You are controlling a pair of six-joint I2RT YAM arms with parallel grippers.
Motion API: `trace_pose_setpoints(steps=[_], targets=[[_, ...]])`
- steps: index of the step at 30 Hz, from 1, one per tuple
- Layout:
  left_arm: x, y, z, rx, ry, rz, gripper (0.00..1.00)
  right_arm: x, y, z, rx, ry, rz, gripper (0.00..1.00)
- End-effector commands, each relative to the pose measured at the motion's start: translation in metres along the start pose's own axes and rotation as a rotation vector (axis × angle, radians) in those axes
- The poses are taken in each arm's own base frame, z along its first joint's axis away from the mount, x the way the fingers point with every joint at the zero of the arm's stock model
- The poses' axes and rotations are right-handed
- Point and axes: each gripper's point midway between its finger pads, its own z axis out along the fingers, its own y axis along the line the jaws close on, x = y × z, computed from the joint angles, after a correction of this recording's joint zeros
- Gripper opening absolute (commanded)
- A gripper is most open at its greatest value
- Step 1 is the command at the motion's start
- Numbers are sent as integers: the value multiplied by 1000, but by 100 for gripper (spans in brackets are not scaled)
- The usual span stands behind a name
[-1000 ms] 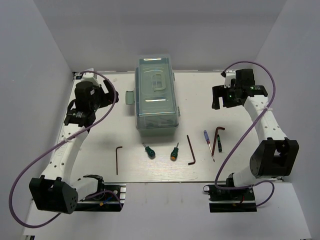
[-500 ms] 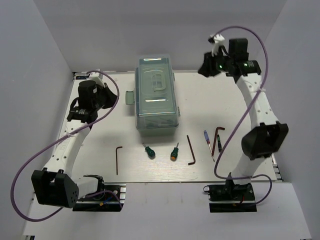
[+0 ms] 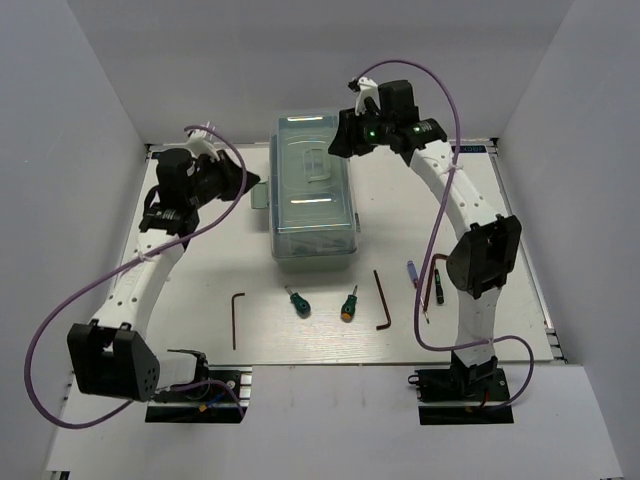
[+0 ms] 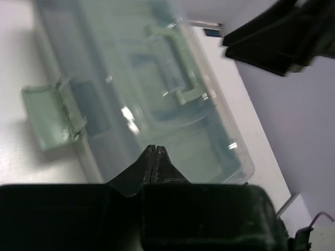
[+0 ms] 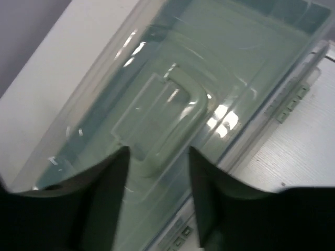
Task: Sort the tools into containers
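Toolbox [image 3: 313, 200]: far centre; lid shut | right gripper [image 5: 157, 152]: jaws apart above lid handle [image 5: 180, 99], apparently to open it | left gripper [image 4: 155, 150]: jaws together beside left latch [image 4: 52, 120] | tools [image 3: 298, 302]: near side; unsorted

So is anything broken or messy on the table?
Nothing looks broken or spilled. One thing sticks out: the pale green latch on the left side of the toolbox is flipped outward, though its clear lid lies flat on top. The tools lie loose on the table, none in a container yet.
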Motion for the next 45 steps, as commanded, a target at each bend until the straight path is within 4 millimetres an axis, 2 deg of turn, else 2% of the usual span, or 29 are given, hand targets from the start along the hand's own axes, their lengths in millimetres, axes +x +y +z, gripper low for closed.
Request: trace_pose_setpoints(steps=[1,2,3,4,5,6,8,9,10,11,12,13,15,16,17,19,20,21,22,24,25,26,28,30,36,38,39,40,45], targets=[[-42,-58,11,262,-71,69,2,-27,-14,-19,134,-113,-23,47],[-32,-54,31,299,-5,18,0,-30,-17,-26,170,-125,-54,43],[-45,-68,38,357,-22,23,4,-28,-32,-29,250,-126,-58,38],[-47,-69,46,385,-13,5,8,-23,-37,-33,273,-116,-60,32],[-47,-72,53,414,3,-28,21,-24,-39,-39,291,-121,-71,32],[-46,-76,72,434,20,-35,34,-11,-50,-42,340,-90,-70,32],[-45,-82,88,458,39,-31,50,-5,-53,-49,370,-78,-72,38],[-47,-93,93,478,61,-30,59,11,-62,-49,394,-45,-58,44],[-35,-85,111,463,103,-56,70,10,-59,-57,397,-53,-62,48],[-31,-86,119,460,125,-57,74,10,-60,-59,400,-60,-63,57],[-40,-94,124,474,120,-28,74,19,-63,-59,404,-45,-46,60],[-27,-98,130,466,171,-41,76,24,-63,-59,396,-36,-42,62],[-24,-101,147,455,189,-13,76,30,-62,-61,383,-29,-22,63],[-12,-104,151,436,232,-22,76,33,-60,-60,368,-23,-12,63],[-21,-110,155,422,212,-5,76,34,-61,-60,364,-20,-2,63],[-8,-99,167,348,251,-10,76,41,-59,-56,332,6,17,63],[-11,-105,168,339,246,3,76,47,-61,-51,322,22,31,63],[-12,-102,168,315,246,6,75,47,-59,-52,309,26,39,63],[-5,-101,171,296,261,18,75,50,-53,-48,270,35,42,63],[0,-94,172,219,285,12,73,61,-47,-41,219,73,70,63],[-8,-90,172,181,262,40,71,63,-45,-40,203,77,82,63],[4,-87,171,147,303,28,70,67,-41,-37,180,88,92,63],[2,-76,172,82,302,39,68,74,-37,-33,151,101,113,63],[5,-75,169,46,321,58,67,76,-34,-30,126,101,136,63],[24,-69,180,17,366,55,62,81,-30,-28,93,110,163,62],[27,-74,183,24,374,58,60,88,-27,-26,75,123,175,62],[38,-74,186,21,400,57,60,86,-24,-27,61,119,173,62],[35,-77,185,24,391,50,60,87,-24,-28,59,121,177,62],[47,-69,188,-44,429,64,59,92,-22,-26,46,129,192,62]])
